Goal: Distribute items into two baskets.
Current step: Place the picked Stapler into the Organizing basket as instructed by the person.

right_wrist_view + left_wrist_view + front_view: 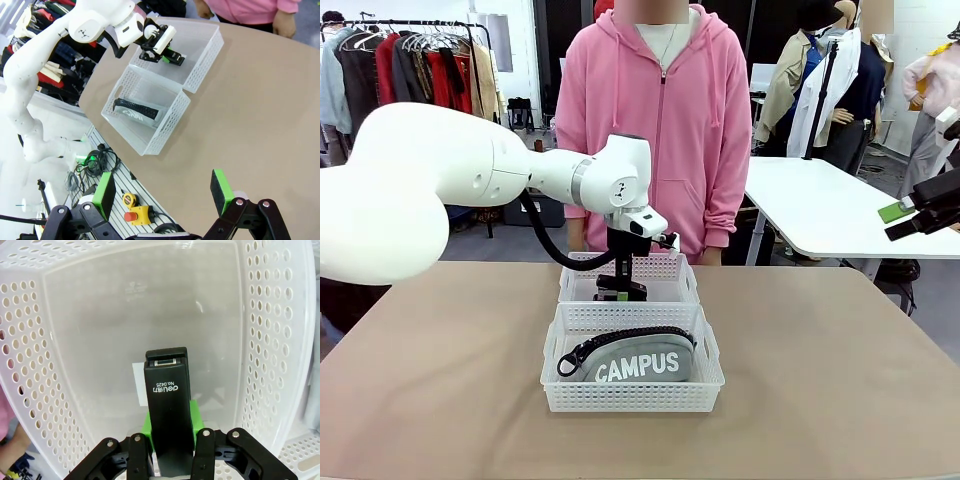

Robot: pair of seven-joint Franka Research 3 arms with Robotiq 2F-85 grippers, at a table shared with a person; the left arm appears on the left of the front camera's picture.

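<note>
Stapler (621,291) lies roughly level in the left claw (621,292), clamped, inside the far basket (677,268) in the front view; the pouch (632,355) lies in the near basket (563,345), long axis across the desk (820,380). From the left wrist, the stapler (168,420) points lengthwise up the picture, pinched between green pads (146,426). From the right wrist, the right claw (162,192) hangs spread wide above the desk edge (260,125), holding nothing.
</note>
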